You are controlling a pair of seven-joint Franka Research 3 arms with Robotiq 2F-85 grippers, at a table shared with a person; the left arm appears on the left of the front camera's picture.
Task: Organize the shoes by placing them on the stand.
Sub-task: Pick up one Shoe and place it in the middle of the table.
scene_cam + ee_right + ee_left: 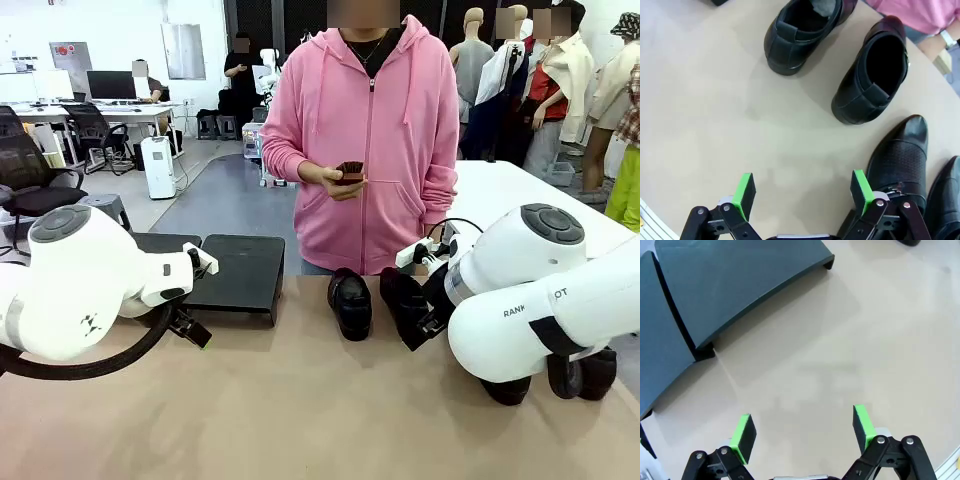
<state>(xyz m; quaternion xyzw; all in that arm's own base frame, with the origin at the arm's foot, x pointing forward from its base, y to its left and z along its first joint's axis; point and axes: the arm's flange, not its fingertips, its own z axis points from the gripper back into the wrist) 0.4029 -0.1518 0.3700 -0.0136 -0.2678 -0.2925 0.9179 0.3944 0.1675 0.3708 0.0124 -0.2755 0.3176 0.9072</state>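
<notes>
Two black shiny shoes (350,303) (400,295) stand side by side mid-table in front of the person. Two more shoes (585,375) lie partly hidden under my right arm. In the right wrist view all of them show: two plain slip-ons (802,30) (872,75) and a textured pair (900,160) (946,200). My right gripper (802,192) hangs open over bare table beside them, and in the front view the right gripper (420,325) is close to the right-hand shoe. The stand (235,270) is two flat black platforms at the left. My left gripper (802,432) (190,330) is open just in front of the stand (740,280).
A person in a pink hoodie (365,130) stands at the far edge, holding a small dark object (350,172) in one hand. Bare tan tabletop (320,420) stretches across the near half.
</notes>
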